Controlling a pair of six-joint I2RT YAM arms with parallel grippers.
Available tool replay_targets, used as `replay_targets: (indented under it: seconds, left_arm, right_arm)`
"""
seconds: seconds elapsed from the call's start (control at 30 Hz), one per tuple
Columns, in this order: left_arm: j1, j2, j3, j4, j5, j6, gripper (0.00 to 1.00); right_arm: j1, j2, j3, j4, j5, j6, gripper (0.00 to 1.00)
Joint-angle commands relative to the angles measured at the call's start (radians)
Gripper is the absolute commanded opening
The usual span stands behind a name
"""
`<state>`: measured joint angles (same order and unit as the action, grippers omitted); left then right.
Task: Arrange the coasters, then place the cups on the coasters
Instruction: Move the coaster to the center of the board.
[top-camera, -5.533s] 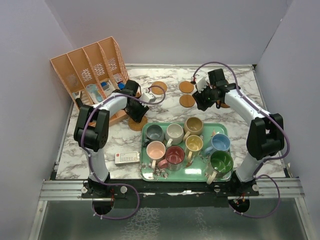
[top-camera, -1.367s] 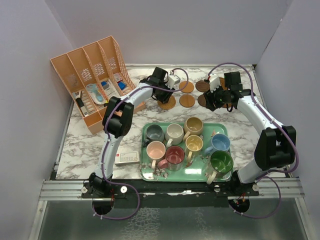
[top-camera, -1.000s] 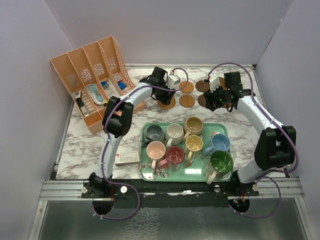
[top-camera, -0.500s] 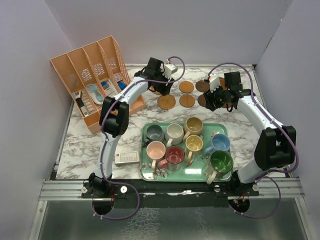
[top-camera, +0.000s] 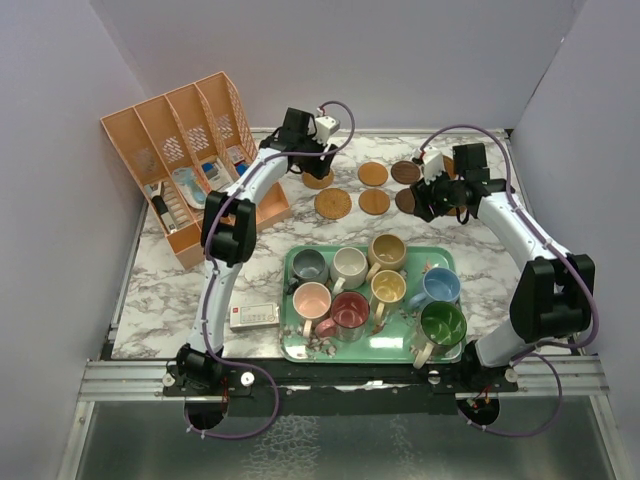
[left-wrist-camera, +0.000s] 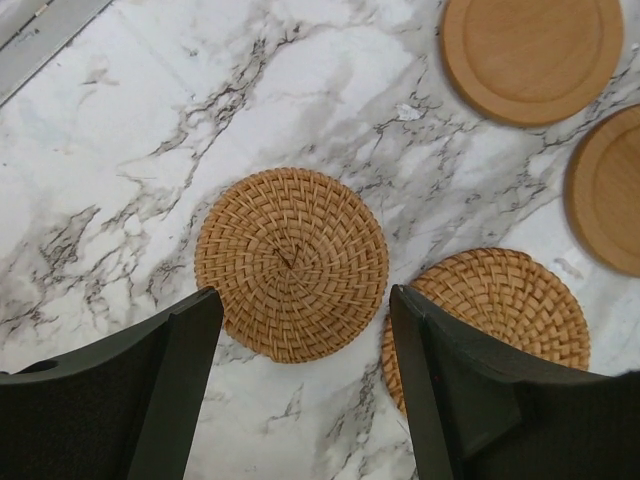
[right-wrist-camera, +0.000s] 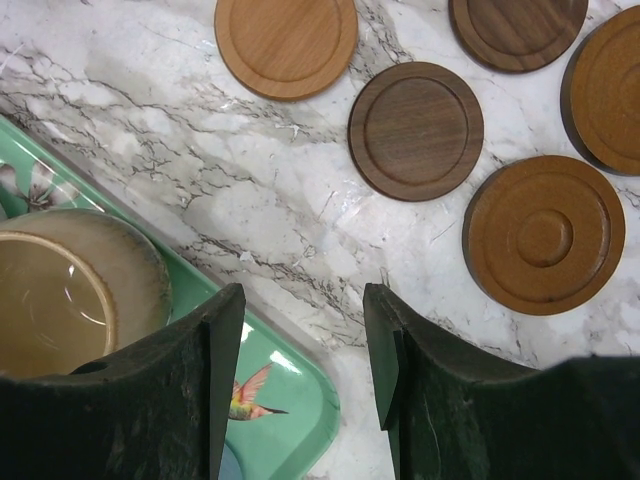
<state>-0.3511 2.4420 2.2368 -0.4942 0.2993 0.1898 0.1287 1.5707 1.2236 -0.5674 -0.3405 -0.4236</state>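
Several coasters lie at the back of the marble table. Two are woven: one (left-wrist-camera: 291, 263) lies just ahead of my left gripper (left-wrist-camera: 303, 300), the other (left-wrist-camera: 490, 320) to its right. That gripper (top-camera: 308, 160) hovers open above them, holding nothing. Smooth wooden coasters (top-camera: 373, 173) (top-camera: 374, 201) lie further right. My right gripper (right-wrist-camera: 305, 300) is open and empty over bare marble, just short of two dark coasters (right-wrist-camera: 416, 130) (right-wrist-camera: 518, 30) and a brown one (right-wrist-camera: 544, 233). Several cups stand on the green tray (top-camera: 297, 349), among them grey (top-camera: 308, 266), tan (right-wrist-camera: 70, 300) and green (top-camera: 441, 325).
An orange file rack (top-camera: 180, 160) stands at the back left, close to the left arm. A small white box (top-camera: 253, 316) lies left of the tray. The tray's far corner (right-wrist-camera: 300, 410) sits just under the right gripper. Walls close in the table on three sides.
My left gripper has opened wider, lifted off the woven coaster it was over and moved toward the back of the table. The right arm has barely moved.
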Motion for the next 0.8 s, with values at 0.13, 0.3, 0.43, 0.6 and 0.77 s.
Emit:
replay_targets:
  seconds: [0.13, 0.3, 0.43, 0.6, 0.77]
  left_arm:
    - [-0.006, 0.093, 0.069, 0.034, -0.066, -0.011, 0.71]
    - [-0.007, 0.122, 0.076, 0.035, -0.065, -0.024, 0.71]
    - [-0.007, 0.145, 0.093, 0.037, -0.065, -0.035, 0.7]
    - [-0.007, 0.181, 0.125, 0.039, -0.049, -0.064, 0.68]
    - [-0.014, 0.201, 0.127, 0.037, -0.038, -0.084, 0.67]
  right_arm:
    - [-0.012, -0.062, -0.032, 0.023, -0.04, -0.004, 0.53]
    - [-0.017, -0.076, -0.047, 0.032, -0.043, -0.002, 0.53]
    - [-0.02, -0.083, -0.05, 0.035, -0.045, -0.002, 0.53]
    - [-0.024, -0.083, -0.056, 0.039, -0.048, 0.0, 0.53]
    - [-0.027, -0.083, -0.061, 0.04, -0.048, 0.0, 0.53]
